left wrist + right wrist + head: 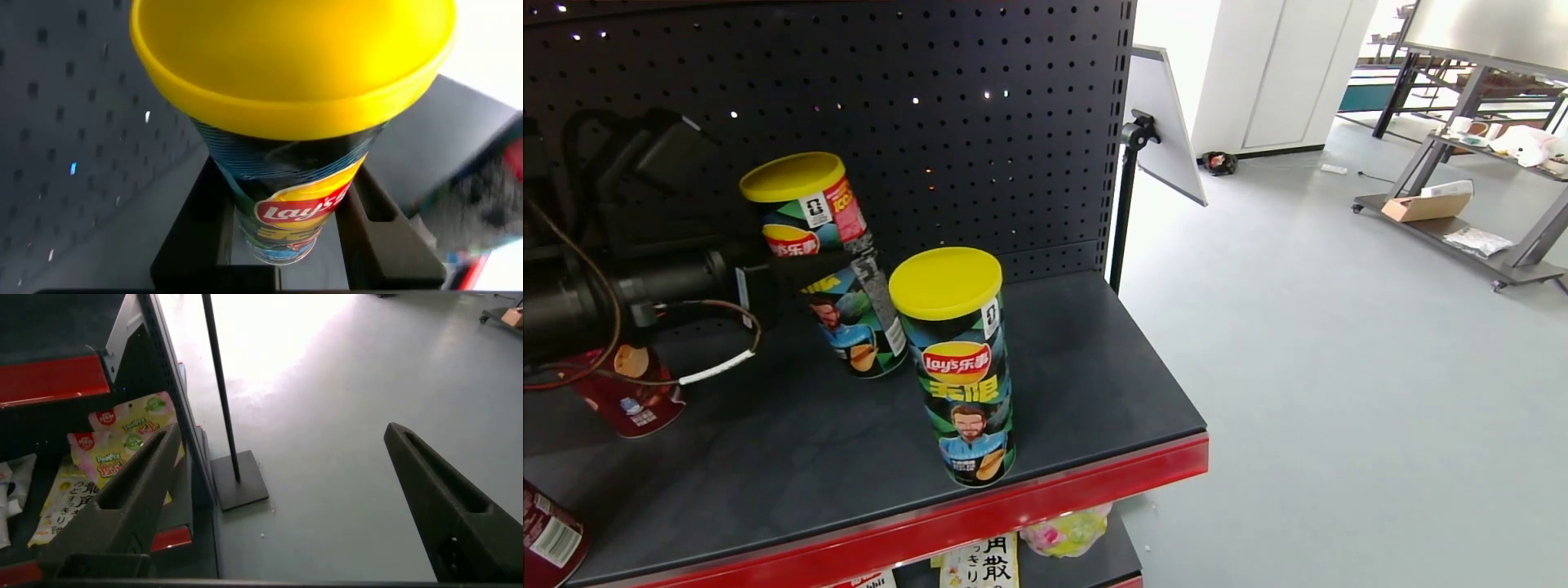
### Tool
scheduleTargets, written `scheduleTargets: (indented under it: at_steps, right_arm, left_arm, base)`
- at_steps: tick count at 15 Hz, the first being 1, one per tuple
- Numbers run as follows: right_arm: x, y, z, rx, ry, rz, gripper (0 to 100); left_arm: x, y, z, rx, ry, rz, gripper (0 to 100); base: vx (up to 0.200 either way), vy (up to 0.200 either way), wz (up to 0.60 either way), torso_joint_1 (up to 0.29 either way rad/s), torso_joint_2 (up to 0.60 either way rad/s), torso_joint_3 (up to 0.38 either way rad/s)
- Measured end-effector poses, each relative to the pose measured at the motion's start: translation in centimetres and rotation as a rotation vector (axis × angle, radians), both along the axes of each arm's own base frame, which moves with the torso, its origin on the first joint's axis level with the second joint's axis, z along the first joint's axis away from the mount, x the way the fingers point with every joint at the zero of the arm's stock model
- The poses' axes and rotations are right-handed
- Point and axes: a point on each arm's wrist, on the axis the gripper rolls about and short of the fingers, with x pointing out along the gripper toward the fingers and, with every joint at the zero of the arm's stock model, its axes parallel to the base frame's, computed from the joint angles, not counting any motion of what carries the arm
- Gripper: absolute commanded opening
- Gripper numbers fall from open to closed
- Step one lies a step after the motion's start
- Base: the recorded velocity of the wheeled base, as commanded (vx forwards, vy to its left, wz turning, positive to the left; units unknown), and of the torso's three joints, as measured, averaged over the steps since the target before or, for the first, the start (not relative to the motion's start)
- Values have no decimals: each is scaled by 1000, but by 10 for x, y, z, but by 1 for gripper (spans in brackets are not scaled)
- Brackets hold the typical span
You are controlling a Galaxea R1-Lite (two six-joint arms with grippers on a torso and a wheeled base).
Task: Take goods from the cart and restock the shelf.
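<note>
left pincer point(286, 237): clenched on the held can point(849, 318), one finger on each side of its body below the yellow lid. i judge the mid-body grip leaves the base free for setting down.
held can: left of centre in the head view, tilted with its top toward the upper left, over the shelf point(1094, 367) in front of the pegboard point(931, 82). i cannot tell if its base touches.
front can point(964, 367): upright at centre frame, near the red front edge, just beside the held one.
right pincer point(282, 433): released, fingers wide apart over the floor beside the lower tier's snack bags point(122, 425), out of the way.
red cans point(629, 400): far left of frame.
step: placing, i judge. the can needs uprighting before i let go.
</note>
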Motion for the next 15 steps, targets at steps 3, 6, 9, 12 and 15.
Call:
scheduleTargets:
  at_steps: [3, 6, 9, 12, 15]
  right_arm:
    - [0, 0, 0, 0, 0, 0, 100]
    - [0, 0, 0, 0, 0, 0, 100]
    - [0, 0, 0, 0, 0, 0, 100]
    - [0, 0, 0, 0, -1, 0, 100]
    - [0, 0, 0, 0, -1, 0, 100]
  left_arm:
    - [18, -16, 3, -4, 14, -57, 0]
    - [28, -26, 5, 5, 56, -91, 0]
    - [39, -34, 1, 12, 65, -107, 0]
    - [46, -41, -6, 14, 78, -124, 0]
    - [55, -48, -11, 9, 51, -136, 0]
  base:
    - [0, 0, 0, 0, 0, 0]
    - [0, 0, 0, 0, 0, 0]
    - [0, 0, 0, 0, 0, 0]
    - [0, 0, 0, 0, 0, 0]
    - [0, 0, 0, 0, 0, 0]
